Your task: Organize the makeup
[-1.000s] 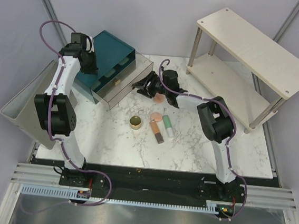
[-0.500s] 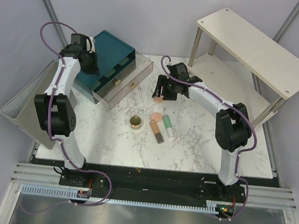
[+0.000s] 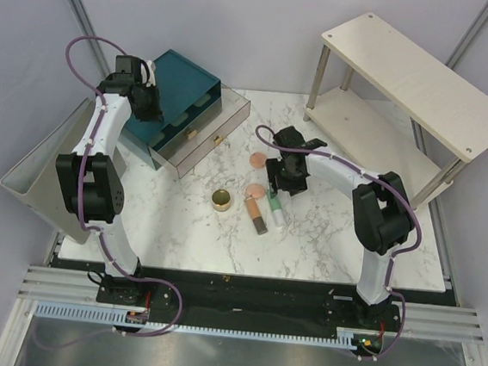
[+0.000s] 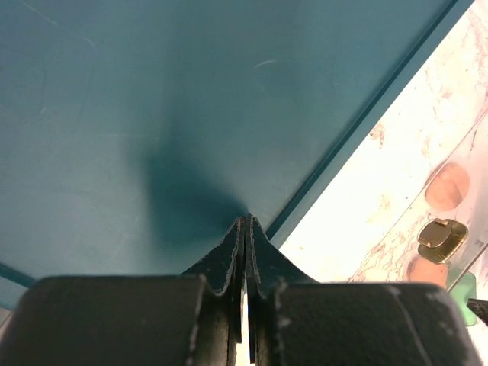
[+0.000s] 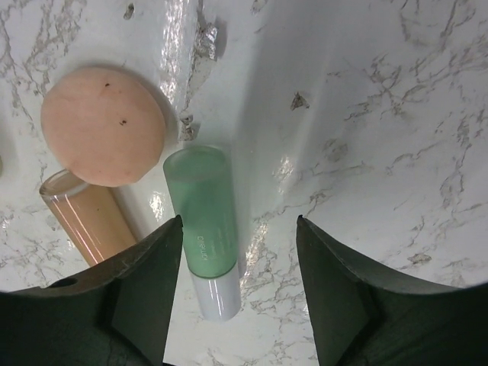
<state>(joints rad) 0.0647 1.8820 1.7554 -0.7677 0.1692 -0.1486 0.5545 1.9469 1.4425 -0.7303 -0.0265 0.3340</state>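
The makeup lies on the marble table [image 3: 325,243]. One peach disc [image 3: 257,159] sits alone. A second disc [image 3: 255,190] touches the orange-and-dark tube [image 3: 255,214] and the green-and-white tube [image 3: 274,210], with the gold tin [image 3: 221,201] to their left. My right gripper [image 3: 280,185] hovers open over the green tube's top end. In the right wrist view the right gripper [image 5: 239,223] holds nothing; the green tube [image 5: 200,217] lies by the left finger, next to the disc [image 5: 103,124] and the orange tube [image 5: 84,225]. My left gripper [image 4: 245,223] is shut, its tips on the teal box's top [image 4: 152,91].
The teal box [image 3: 180,82] stands at the back left with its clear drawers [image 3: 220,120] pulled out toward the table's middle. A two-level pale shelf [image 3: 418,79] stands at the back right. A grey tilted bin [image 3: 42,172] leans off the table's left edge.
My right arm swung from the open drawers, past the lone disc, to above the tubes, and its jaws widened. The left arm has not moved.
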